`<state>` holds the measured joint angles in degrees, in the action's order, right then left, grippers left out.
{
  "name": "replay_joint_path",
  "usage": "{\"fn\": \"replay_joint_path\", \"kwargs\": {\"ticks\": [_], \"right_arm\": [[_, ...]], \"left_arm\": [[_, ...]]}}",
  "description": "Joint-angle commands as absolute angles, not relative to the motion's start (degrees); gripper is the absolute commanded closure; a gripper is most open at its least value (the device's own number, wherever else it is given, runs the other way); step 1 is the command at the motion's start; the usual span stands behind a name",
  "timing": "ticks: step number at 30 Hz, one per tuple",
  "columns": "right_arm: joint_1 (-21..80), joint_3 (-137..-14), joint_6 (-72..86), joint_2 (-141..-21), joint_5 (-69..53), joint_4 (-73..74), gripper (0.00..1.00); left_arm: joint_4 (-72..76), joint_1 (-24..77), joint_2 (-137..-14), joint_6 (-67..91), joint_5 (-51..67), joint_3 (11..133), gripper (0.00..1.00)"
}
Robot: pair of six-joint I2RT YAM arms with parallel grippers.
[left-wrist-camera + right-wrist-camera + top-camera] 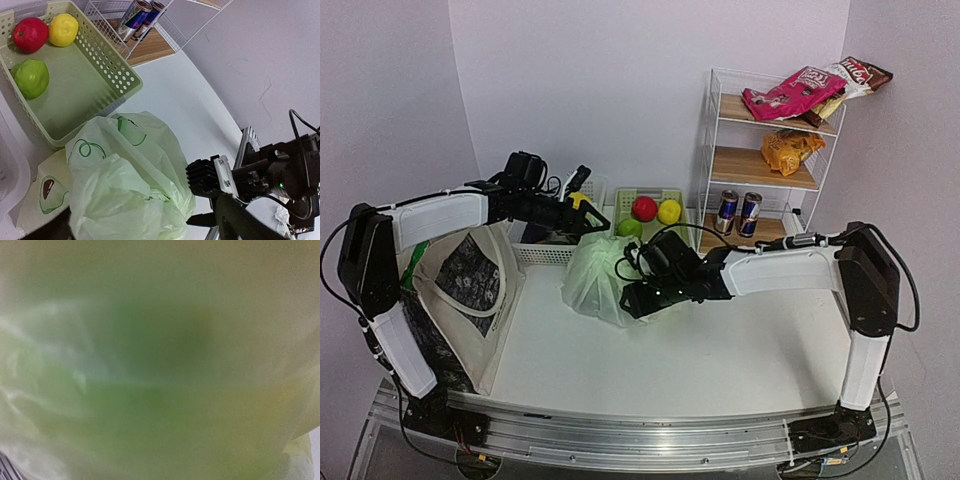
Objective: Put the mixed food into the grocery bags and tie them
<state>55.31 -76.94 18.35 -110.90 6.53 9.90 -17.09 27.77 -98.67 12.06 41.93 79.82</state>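
The pale-green plastic bag [595, 278] stands bunched at the table's middle; it fills the lower left wrist view [125, 190]. The cream canvas tote [470, 285] stands open to its left. My left gripper [582, 222] hovers over the bag's top, its dark fingers wide apart at that view's bottom edges. My right gripper [630, 297] presses into the bag's right side; its fingers [207, 176] show apart at the bag's edge. Green plastic blankets the right wrist view [160, 360]. Two blue-silver cans [738, 212] and an orange packet [790, 150] sit on the shelf.
A green basket [665, 195] behind the bag holds red, yellow and green fruit; it shows in the left wrist view [100, 75]. A white basket [545, 250] lies under my left arm. The wire shelf [765, 165] at the back right carries a pink packet [795, 92].
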Motion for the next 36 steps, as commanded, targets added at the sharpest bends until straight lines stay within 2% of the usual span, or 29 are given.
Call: {"fn": "replay_joint_path", "kwargs": {"ticks": [1,4,5,6,8,9,16,19,24,27,30,36], "right_arm": [[55.32,-79.36,18.72,-112.32,9.60,6.04,0.44],[55.00,-79.08,19.85,-112.68,11.62,5.68,0.55],[54.82,-78.96,20.28,-112.90,12.21,5.56,0.63],[54.53,-78.83,20.94,-113.10,12.65,5.38,0.74],[53.98,-78.46,22.20,-113.17,12.19,5.20,0.97],[53.76,-78.00,22.82,-112.87,11.35,5.19,1.00],[53.69,-65.53,32.55,-103.75,9.40,13.41,1.00],[54.09,-56.08,39.28,-99.42,8.65,14.76,1.00],[55.03,-48.50,40.82,-97.63,8.04,18.46,1.00],[55.06,-45.86,40.65,-98.81,6.28,18.80,1.00],[55.86,-45.96,39.27,-98.82,4.09,18.74,1.00],[60.08,-56.96,22.89,-96.97,-0.63,18.62,1.00]], "left_arm": [[-11.55,28.03,-101.02,13.73,40.45,82.94,0.48],[-11.39,28.04,-101.00,13.19,40.74,82.17,0.82],[-11.19,28.04,-100.84,13.27,40.71,81.81,0.96],[-10.94,28.04,-100.65,13.46,40.91,81.52,0.99],[-11.03,28.04,-100.43,13.84,41.46,81.31,1.00],[-11.30,28.04,-100.29,13.94,41.49,81.34,1.00],[-12.18,24.24,-100.51,11.58,36.48,84.45,1.00],[-13.68,24.13,-101.11,4.86,32.44,85.48,1.00],[-13.29,23.99,-101.50,-1.54,25.99,83.55,1.00],[-13.84,23.66,-101.77,0.24,29.32,84.75,1.00],[-15.72,23.68,-101.60,5.66,38.73,87.32,1.00],[-14.05,26.50,-99.64,11.94,46.66,89.24,1.00]]}}
